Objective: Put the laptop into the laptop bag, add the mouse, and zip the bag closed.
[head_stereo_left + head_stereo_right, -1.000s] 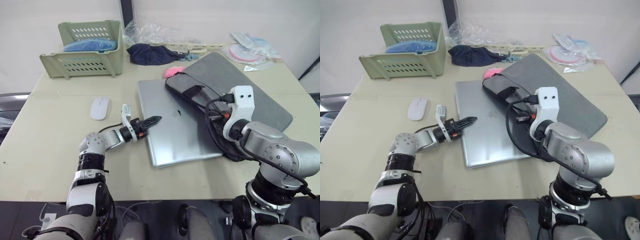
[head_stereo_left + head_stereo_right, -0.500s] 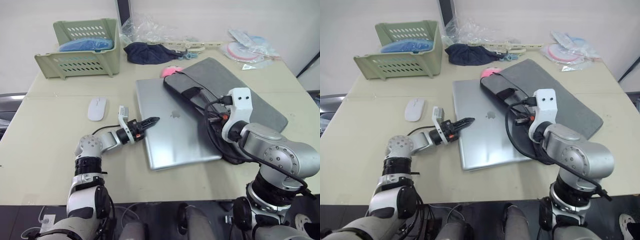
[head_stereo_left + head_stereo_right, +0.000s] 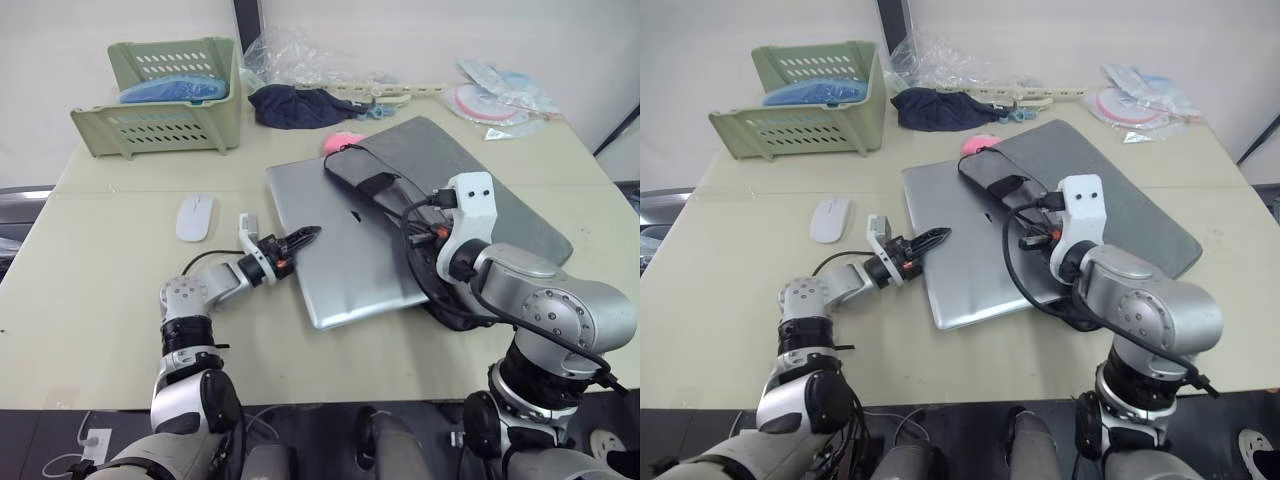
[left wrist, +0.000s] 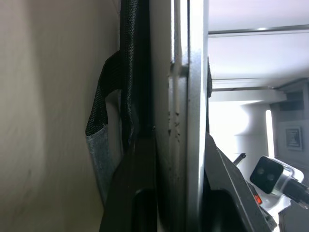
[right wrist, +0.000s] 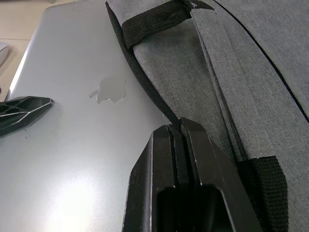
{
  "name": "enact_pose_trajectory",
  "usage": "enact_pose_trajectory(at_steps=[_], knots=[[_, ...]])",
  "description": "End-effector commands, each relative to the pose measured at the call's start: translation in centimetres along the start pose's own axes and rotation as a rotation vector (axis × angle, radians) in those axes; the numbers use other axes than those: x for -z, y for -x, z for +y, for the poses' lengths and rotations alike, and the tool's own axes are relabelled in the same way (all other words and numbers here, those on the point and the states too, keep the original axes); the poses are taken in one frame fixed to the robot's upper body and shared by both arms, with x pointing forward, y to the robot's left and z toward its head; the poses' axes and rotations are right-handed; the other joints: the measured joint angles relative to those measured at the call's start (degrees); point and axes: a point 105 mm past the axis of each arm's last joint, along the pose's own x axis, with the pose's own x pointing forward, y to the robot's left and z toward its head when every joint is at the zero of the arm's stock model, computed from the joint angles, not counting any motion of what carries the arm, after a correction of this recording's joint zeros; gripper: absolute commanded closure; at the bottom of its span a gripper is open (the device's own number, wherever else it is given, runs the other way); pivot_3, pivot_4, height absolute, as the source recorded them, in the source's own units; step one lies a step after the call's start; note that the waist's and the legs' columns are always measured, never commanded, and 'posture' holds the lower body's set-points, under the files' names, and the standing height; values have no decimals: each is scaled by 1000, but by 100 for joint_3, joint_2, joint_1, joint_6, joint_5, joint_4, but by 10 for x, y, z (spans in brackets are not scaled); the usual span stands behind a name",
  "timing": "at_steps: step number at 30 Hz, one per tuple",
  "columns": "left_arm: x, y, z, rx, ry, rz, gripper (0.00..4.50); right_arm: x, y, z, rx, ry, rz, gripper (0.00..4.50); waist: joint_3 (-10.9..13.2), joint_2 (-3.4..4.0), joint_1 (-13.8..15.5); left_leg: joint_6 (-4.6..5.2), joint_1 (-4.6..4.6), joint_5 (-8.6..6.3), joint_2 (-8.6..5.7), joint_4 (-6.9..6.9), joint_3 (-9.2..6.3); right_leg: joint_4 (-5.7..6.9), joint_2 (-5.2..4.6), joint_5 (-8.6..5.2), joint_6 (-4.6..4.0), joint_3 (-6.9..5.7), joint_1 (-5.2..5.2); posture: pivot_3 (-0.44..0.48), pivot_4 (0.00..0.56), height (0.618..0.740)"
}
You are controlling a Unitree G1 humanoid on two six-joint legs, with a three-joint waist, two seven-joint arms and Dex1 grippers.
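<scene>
The silver laptop lies slanted on the table, its far right part tucked under the open mouth of the grey laptop bag. My left gripper is shut on the laptop's left edge, one finger under it and one above. At the bag's mouth my right gripper is shut on the black trim of the laptop bag, beside the apple logo. The white mouse rests on the table left of the laptop, apart from both grippers.
A green basket holding a blue item stands at the back left. A dark cloth, a pink plush and plastic wrappers lie along the table's far side. Bare tabletop lies in front of the mouse.
The laptop has turned and slid a little deeper under the bag's mouth, its near corner moving right. My left gripper followed with it. The right gripper keeps its hold.
</scene>
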Motion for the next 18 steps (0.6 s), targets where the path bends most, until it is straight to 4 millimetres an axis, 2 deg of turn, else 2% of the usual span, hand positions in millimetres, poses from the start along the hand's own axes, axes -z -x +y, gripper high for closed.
enact_pose_trajectory(at_steps=[1, 13, 18], knots=[[3, -4, -9, 90, 38, -29, 3987, -6, 3, 3, 1, 5, -28, 4484, 0, 0, 9, 0, -1, 0, 0, 0, 0, 0, 0, 0, 0, 0, 0, 0, 150, 740], [12, -38, -9, 71, 31, -46, 3987, -6, 0, 14, -32, -17, -38, 4484, 0, 0, 154, 0, -1, 0, -2, 3, 0, -3, -1, 0, 0, 1, 3, 0, 150, 740], [28, -52, -10, 77, 35, 8, 3987, -9, -1, 21, -49, -34, -52, 4484, -1, 1, 201, 2, -1, 1, -5, 5, -2, -8, -2, 0, 0, 0, 10, 0, 150, 740]])
